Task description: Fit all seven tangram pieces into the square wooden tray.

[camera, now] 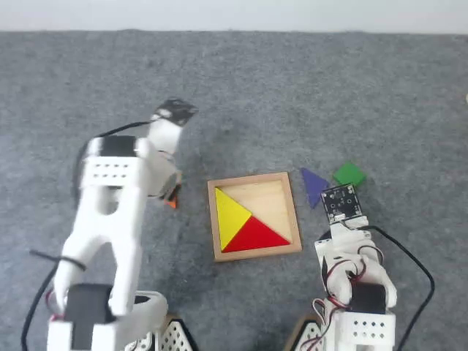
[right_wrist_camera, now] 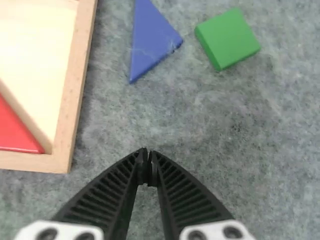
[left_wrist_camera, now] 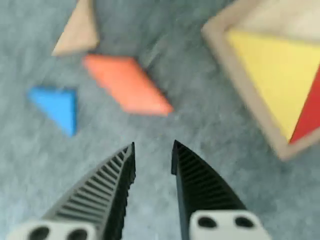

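- We see the left gripper (left_wrist_camera: 153, 145) narrowly parted and empty, near the orange parallelogram (left_wrist_camera: 127, 84).
- Our right gripper (right_wrist_camera: 146, 152) is closed and empty, beside the tray (right_wrist_camera: 75, 85).
- Inside lie the yellow triangle (camera: 230, 212) and the red triangle (camera: 256, 235).

From above, the left arm (camera: 110, 219) covers most of the orange parallelogram (camera: 172, 202)

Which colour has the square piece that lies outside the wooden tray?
Green. The square piece shows best in the right wrist view.
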Robot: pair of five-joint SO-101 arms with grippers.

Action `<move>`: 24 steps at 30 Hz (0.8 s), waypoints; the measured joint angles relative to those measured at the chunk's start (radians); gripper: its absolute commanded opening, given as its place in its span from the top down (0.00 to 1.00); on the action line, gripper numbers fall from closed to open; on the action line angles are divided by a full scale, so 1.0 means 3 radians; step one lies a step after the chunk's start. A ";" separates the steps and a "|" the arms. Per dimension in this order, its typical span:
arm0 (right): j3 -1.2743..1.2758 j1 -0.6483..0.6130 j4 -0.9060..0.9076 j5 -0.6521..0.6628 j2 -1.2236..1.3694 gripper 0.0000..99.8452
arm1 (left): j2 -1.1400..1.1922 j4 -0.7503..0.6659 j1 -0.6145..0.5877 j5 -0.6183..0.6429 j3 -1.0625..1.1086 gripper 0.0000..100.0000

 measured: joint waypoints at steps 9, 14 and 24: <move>0.0000 0.0036 0.0000 0.0010 0.0000 0.99 | 0.0721 -0.0762 0.0128 0.0368 0.0010 0.85; 0.0000 0.0031 0.0000 0.0010 0.0000 0.99 | 0.1146 -0.1008 0.0000 0.0394 0.0010 0.85; 0.0000 0.0031 0.0000 0.0010 0.0000 0.99 | 0.1350 -0.1100 -0.0445 0.0199 -0.0046 0.85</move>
